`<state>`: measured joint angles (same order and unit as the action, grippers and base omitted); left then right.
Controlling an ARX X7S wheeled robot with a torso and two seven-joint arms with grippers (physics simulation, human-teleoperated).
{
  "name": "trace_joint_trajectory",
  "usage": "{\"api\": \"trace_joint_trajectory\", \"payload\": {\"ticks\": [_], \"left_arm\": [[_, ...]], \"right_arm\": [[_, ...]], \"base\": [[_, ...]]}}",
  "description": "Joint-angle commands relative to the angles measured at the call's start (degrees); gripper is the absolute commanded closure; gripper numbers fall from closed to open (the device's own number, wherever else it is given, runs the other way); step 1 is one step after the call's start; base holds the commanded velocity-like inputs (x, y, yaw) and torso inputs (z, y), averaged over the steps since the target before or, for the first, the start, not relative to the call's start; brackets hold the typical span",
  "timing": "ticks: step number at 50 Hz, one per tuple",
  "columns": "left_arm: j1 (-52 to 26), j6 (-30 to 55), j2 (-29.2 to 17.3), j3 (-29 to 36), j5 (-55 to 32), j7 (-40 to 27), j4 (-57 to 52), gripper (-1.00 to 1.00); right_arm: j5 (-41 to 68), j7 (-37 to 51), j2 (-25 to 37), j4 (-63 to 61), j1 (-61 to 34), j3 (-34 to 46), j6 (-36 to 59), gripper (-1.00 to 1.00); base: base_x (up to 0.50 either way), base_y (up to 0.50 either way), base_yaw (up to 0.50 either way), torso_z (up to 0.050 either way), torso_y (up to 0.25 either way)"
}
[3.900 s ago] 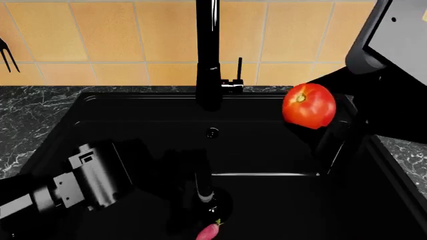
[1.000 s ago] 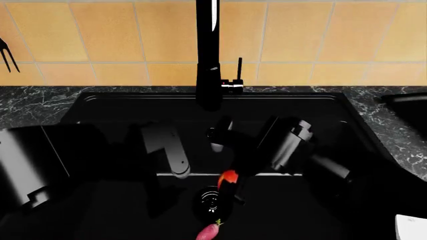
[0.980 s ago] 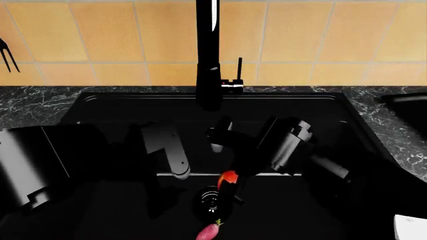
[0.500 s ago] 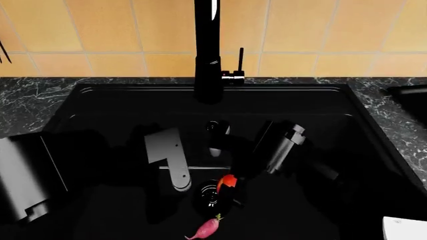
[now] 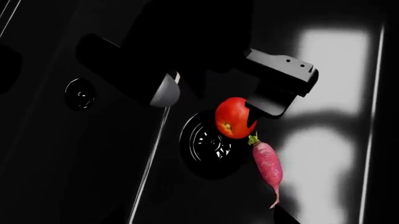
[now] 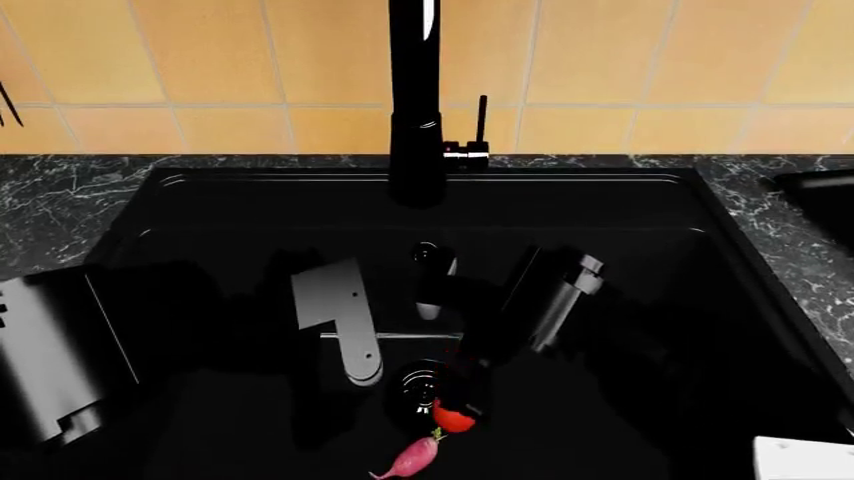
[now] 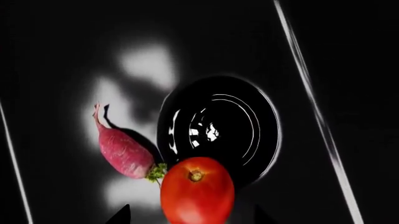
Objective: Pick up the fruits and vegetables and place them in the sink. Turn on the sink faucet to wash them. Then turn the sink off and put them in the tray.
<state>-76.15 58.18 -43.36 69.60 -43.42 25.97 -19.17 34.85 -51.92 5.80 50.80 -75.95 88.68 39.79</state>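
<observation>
The red tomato (image 6: 455, 415) (image 7: 197, 190) lies on the floor of the black sink (image 6: 200, 215), touching the rim of the round drain (image 7: 218, 128). The pink radish (image 6: 414, 457) (image 7: 124, 149) lies beside it, its green stem against the tomato. My right gripper (image 6: 483, 330) (image 7: 188, 217) hangs just above the tomato, open, its fingertips (image 7: 118, 215) well clear on both sides. My left gripper (image 6: 334, 370) is high above the basin left of the drain, open and empty. The left wrist view shows the tomato (image 5: 234, 117) and radish (image 5: 268, 163). The sink faucet (image 6: 414, 100) stands behind, with no water visible.
The faucet's thin lever (image 6: 481, 120) stands upright beside the spout. Grey marbled counter (image 6: 54, 200) surrounds the basin, with tan wall tiles behind. A corner of the flat black tray (image 6: 817, 185) shows at the right edge. A white robot part (image 6: 801, 458) sits bottom right.
The right gripper has opened, and the tomato has dropped from between its fingers to the sink floor beside the radish. The left arm has barely moved.
</observation>
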Motion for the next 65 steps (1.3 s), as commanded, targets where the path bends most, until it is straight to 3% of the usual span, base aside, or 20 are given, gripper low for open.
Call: {"api": "trace_joint_trajectory", "payload": {"ticks": [1, 15, 26, 38, 50, 65], "left_arm": [[0.1, -0.4, -0.1, 0.1, 0.1, 0.1, -0.1, -1.0], [0.3, -0.9, -0.1, 0.3, -0.1, 0.9, 0.5, -1.0], [1.4, -1.1, 2.0, 1.2, -0.3, 3.3, 8.2, -1.0], [4.3, -2.9, 1.6, -3.9, -4.0, 0.7, 13.3, -1.0], [5.6, -6.9, -3.0, -9.2, -5.8, -5.6, 4.0, -1.0], [2.0, -0.7, -6.5, -12.6, -10.5, -11.2, -4.9, -1.0]], "right_arm": [[0.3, 0.9, 1.7, -3.4, -0.8, -0.1, 1.8, -1.0], [3.2, 6.4, 9.9, -19.9, -3.4, -2.2, 8.1, -1.0], [9.6, 18.0, 23.2, -43.7, -6.8, -8.6, 18.0, -1.0], [14.6, 28.0, 31.3, -55.4, -8.4, -16.2, 22.4, -1.0], [16.4, 40.6, 31.2, -53.3, -11.5, -24.7, 26.9, -1.0], [14.4, 46.6, 27.6, -45.8, -16.6, -28.2, 29.3, -1.0]], "base": [[0.0, 0.0, 0.0, 0.0, 0.0], [0.0, 0.0, 0.0, 0.0, 0.0], [0.0, 0.0, 0.0, 0.0, 0.232], [0.0, 0.0, 0.0, 0.0, 0.029], [0.0, 0.0, 0.0, 0.0, 0.0], [0.0, 0.0, 0.0, 0.0, 0.0]]}}
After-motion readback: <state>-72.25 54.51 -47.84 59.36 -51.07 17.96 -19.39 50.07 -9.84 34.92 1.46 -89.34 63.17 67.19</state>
